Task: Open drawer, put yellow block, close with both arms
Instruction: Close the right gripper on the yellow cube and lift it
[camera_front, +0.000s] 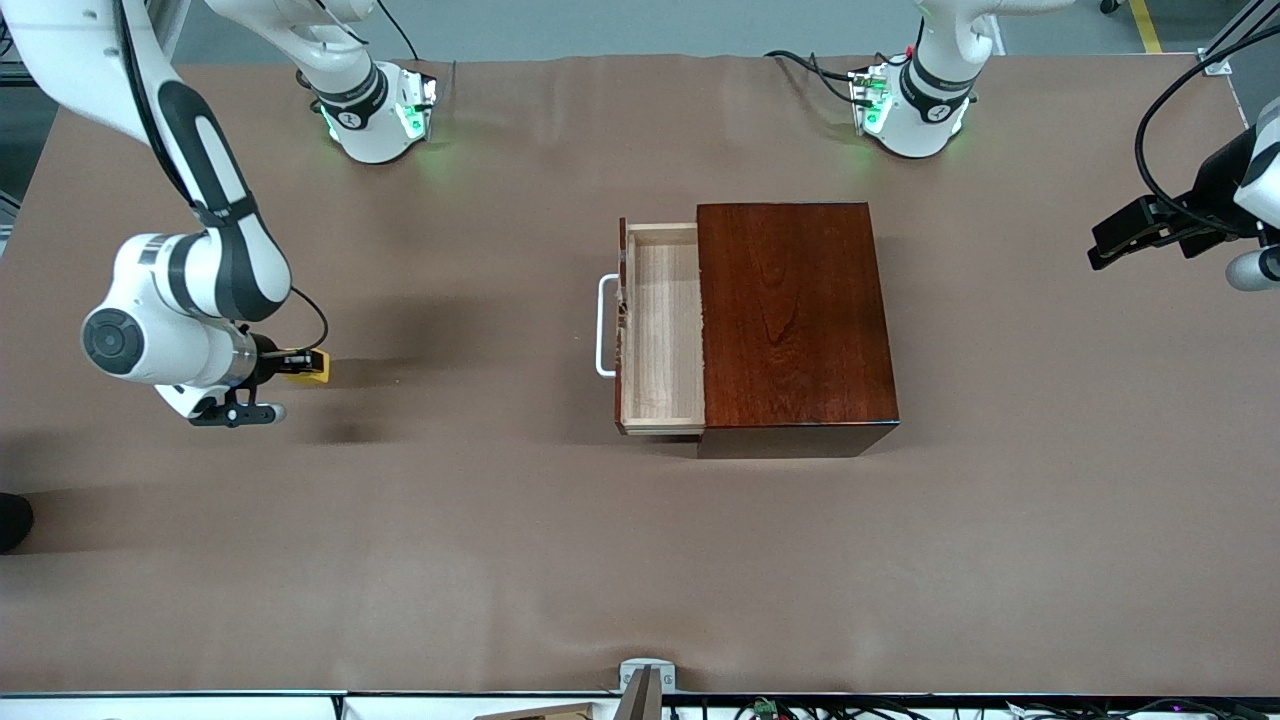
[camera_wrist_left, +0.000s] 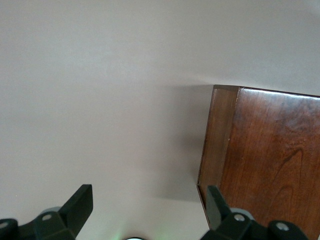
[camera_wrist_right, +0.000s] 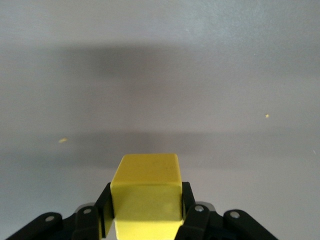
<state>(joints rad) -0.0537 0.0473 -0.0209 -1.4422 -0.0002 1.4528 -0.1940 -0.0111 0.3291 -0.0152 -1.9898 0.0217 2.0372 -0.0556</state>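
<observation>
Right wrist view showed the right claw (camera_wrist_right: 146, 220) clamped on the small bright yellow cube (camera_wrist_right: 146, 192), fingers on two of its sides, over bare brown worktop (camera_front: 400, 560) toward the right arm's end. Pale wood drawer (camera_front: 662, 330) with white U-shaped bar handle (camera_front: 604, 326) stood pulled out of the glossy reddish-brown wooden box (camera_front: 795, 320), well apart from the cube. Left claw (camera_wrist_left: 145, 205) waited with fingers spread wide, beside the box toward the left arm's end of the worktop.
</observation>
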